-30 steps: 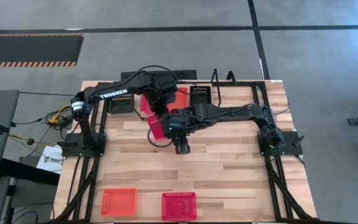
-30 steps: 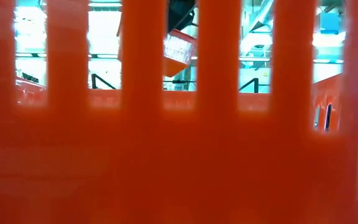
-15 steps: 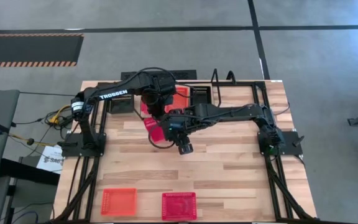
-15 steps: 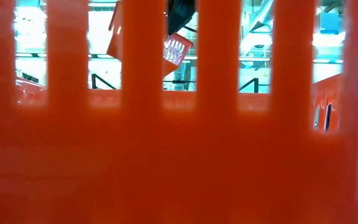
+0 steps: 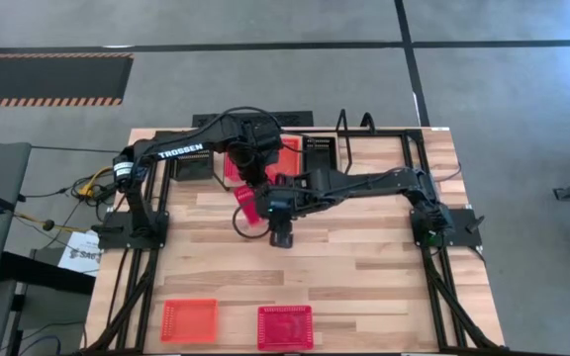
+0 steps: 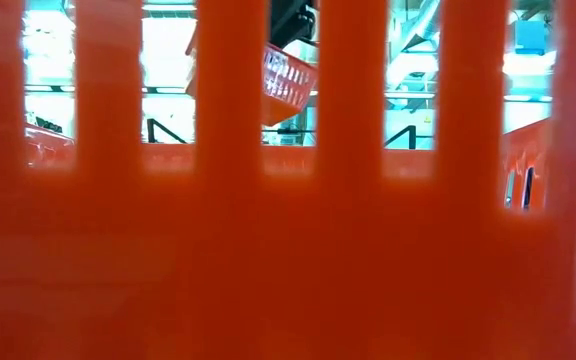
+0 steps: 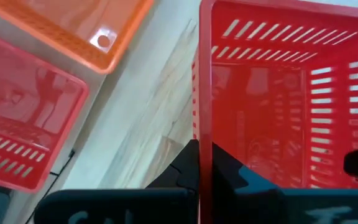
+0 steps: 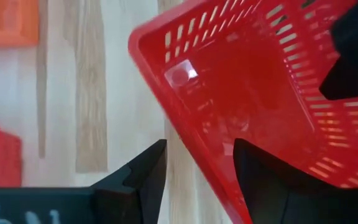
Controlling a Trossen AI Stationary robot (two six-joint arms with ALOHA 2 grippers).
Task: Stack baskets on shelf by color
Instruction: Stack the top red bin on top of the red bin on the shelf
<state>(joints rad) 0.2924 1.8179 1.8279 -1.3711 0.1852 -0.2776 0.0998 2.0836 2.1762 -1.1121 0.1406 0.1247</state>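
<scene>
Table (image 5: 364, 267) | left end effector (image 7: 199, 163) clamps red basket (image 7: 278, 106) | right end effector (image 8: 197, 165) agape | shelf apparently mostly hidden

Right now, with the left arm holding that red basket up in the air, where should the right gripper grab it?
The red basket hangs tilted, the left gripper shut on one rim. Best bet is probably the free lower rim: a thin mesh wall that open fingers can straddle. The right gripper is open just above it, so come down from above, one finger inside, one outside.
</scene>
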